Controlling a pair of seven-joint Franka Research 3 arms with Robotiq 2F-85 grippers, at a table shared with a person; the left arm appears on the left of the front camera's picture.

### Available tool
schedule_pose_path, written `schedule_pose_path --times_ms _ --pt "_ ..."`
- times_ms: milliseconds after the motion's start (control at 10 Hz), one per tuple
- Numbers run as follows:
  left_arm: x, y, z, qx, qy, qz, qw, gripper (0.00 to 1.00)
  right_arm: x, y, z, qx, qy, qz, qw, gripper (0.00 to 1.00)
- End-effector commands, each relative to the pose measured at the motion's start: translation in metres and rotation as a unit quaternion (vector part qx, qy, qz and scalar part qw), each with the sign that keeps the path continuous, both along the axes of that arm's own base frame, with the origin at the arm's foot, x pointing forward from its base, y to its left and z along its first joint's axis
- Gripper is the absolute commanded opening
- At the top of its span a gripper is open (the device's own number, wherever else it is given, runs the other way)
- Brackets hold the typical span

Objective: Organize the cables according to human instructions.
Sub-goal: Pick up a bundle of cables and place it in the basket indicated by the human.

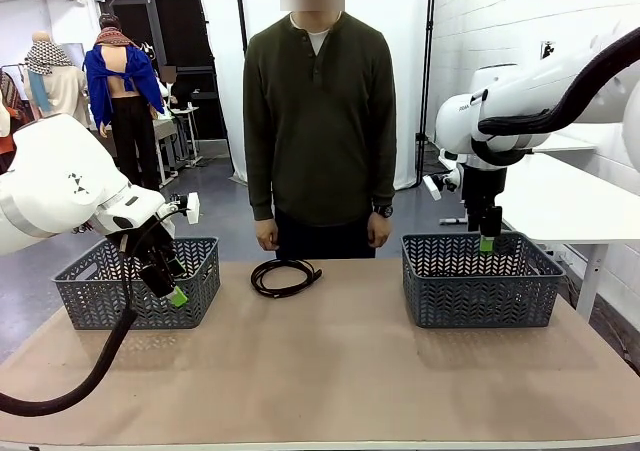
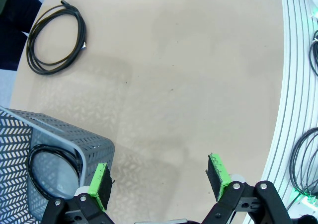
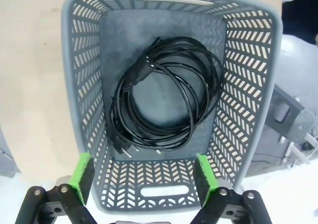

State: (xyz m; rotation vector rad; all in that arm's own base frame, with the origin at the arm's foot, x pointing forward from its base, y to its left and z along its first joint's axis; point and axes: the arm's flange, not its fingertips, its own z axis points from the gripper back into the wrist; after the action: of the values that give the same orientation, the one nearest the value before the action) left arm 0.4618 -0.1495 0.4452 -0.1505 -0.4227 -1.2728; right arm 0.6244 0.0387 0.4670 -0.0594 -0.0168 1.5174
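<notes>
Front view: a person stands at the far side of the bench [image 1: 330, 371] with both hands hanging down. One coiled black cable [image 1: 284, 276] lies on the bench in front of them, between two grey baskets. The left claw [image 1: 172, 289] hangs just before the left basket [image 1: 140, 296], its green pads near the basket's front wall; how wide it stands cannot be told from here. The right claw [image 1: 487, 241] points straight down over the right basket [image 1: 480, 281], its tip at about rim height.

Left wrist view: the left claw [image 2: 161, 179] is spread wide and holds nothing, bare bench between its green pads. Below and to the left, the basket corner [image 2: 94, 144] shows a cable [image 2: 52, 172] coiled inside. The loose cable [image 2: 57, 37] lies well apart, up on the bench.

Right wrist view: the right claw [image 3: 144, 177] is spread wide and empty above the basket [image 3: 79, 85]. A coiled cable [image 3: 164, 105] with its plug ends rests on the basket floor, clear of both pads
</notes>
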Motion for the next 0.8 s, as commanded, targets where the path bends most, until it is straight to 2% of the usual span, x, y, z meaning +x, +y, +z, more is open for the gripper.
schedule_pose_path --times_ms 0,100,200,700 --pt "0.0000 -0.0004 0.0030 0.001 0.004 0.000 1.000 1.00 -0.0001 0.0015 0.0011 0.009 0.010 0.002 1.000 1.00" --pt "0.0000 -0.0004 0.0030 0.001 0.004 0.000 1.000 1.00 -0.0030 0.0009 0.0011 0.007 -0.012 -0.006 1.000 1.00" --pt "0.0000 -0.0004 0.0030 0.001 0.004 0.000 1.000 1.00 -0.0005 0.0007 0.0005 0.000 0.002 0.001 1.000 1.00" --pt "0.0000 -0.0004 0.0030 0.001 0.004 0.000 1.000 1.00 -0.0003 0.0010 0.0015 0.000 0.000 0.000 1.000 1.00"
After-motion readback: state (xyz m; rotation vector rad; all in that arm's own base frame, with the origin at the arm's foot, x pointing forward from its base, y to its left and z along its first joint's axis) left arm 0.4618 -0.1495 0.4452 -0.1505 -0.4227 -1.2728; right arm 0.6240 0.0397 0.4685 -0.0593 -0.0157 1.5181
